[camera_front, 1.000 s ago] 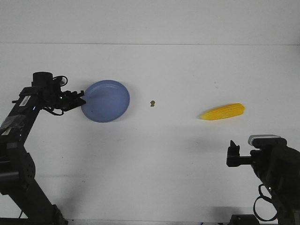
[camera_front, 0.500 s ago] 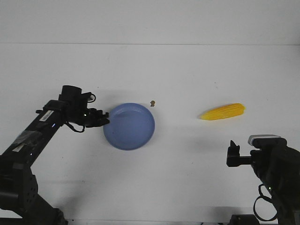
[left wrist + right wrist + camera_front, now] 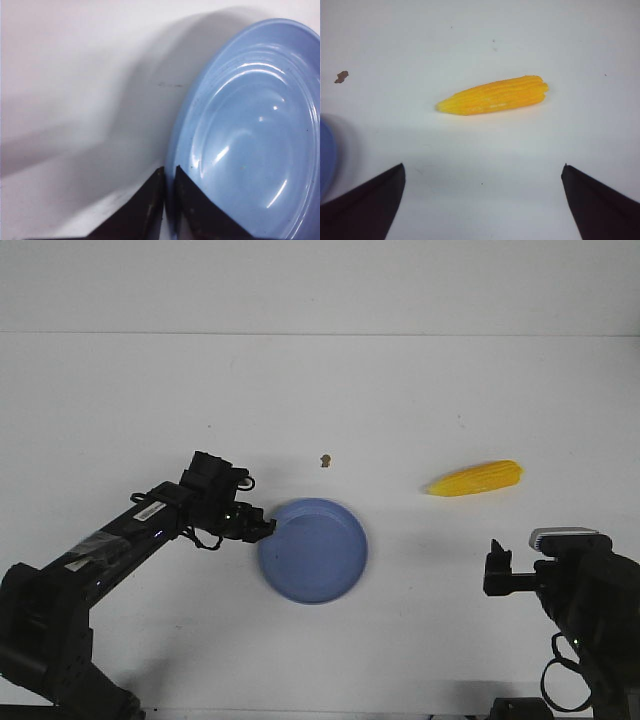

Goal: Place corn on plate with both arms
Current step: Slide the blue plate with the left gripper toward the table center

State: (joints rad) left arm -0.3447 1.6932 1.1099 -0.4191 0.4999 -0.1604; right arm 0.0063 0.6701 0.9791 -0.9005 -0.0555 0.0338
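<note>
Beyond plate (image 3: 330, 560), brown speck (image 3: 325, 459) (tiny), corn (image 3: 475, 478) rightward

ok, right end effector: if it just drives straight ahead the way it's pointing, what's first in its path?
Probably the corn. In the right wrist view it lies across the line between the open right end effector fingers, with only bare table before it. Height is unclear, so it might pass over.

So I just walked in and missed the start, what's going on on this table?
The left gripper is shut on the rim of the blue plate and has been dragging it across the white table toward the middle over the last second. The corn lies untouched on the table, off to the plate's right. The right gripper is open, with the cob in front of it, and hasn't moved.
</note>
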